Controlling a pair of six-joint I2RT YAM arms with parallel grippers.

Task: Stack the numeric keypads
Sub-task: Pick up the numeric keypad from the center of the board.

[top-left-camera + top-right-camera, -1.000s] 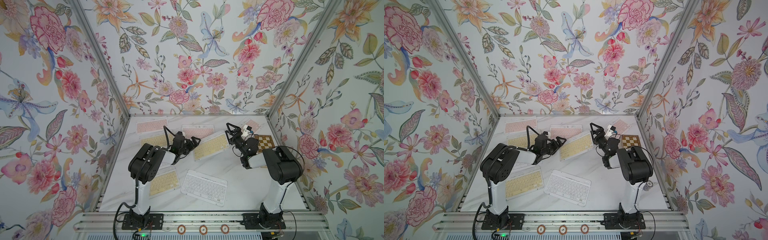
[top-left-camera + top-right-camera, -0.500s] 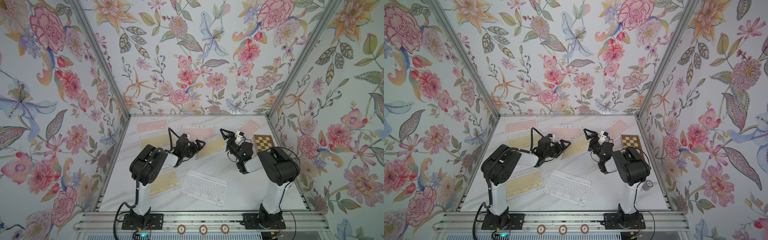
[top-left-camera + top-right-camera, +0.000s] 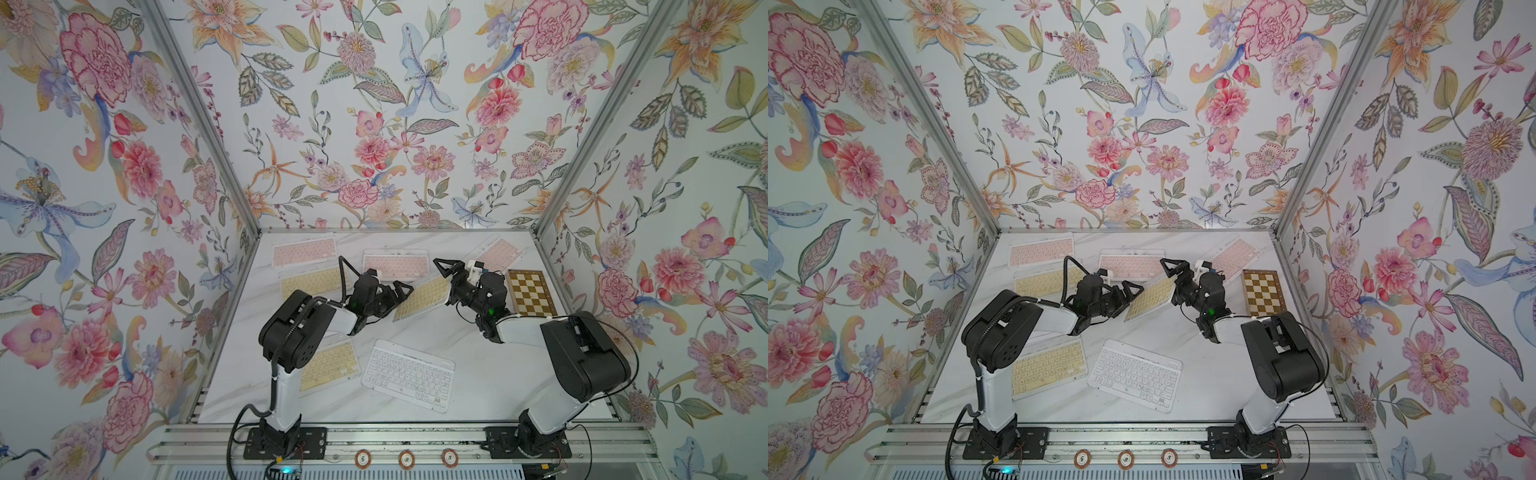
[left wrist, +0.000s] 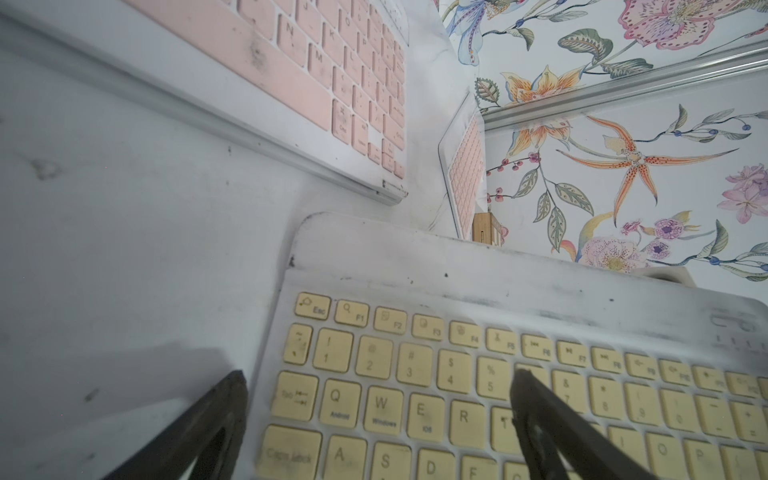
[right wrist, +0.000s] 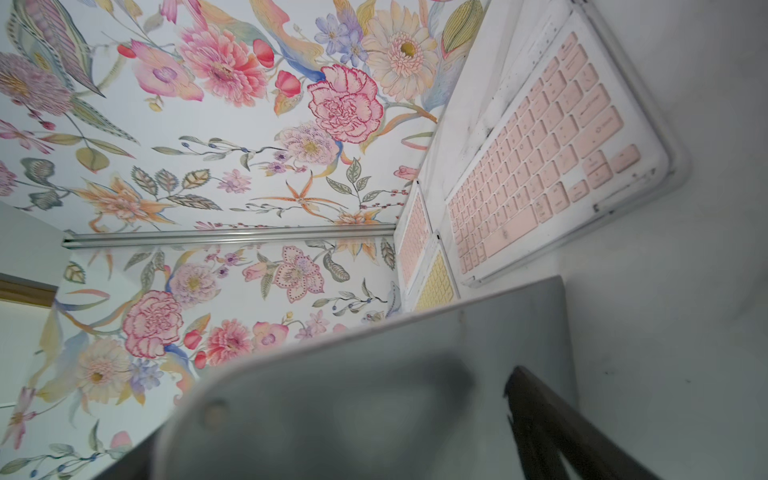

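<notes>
Your yellow keypad point(image 3: 422, 297) now tilts up at the centre, its underside facing your right gripper point(image 3: 444, 279), which has swung in gaping wide, holding nothing; left gripper point(image 3: 400, 291) straddles its other corner, grip unclear. Pick-up looks underway, stacking still ahead

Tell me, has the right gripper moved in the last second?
Yes. The right gripper has shifted away from the chessboard, toward the yellow keypad in the middle of the table.
</notes>
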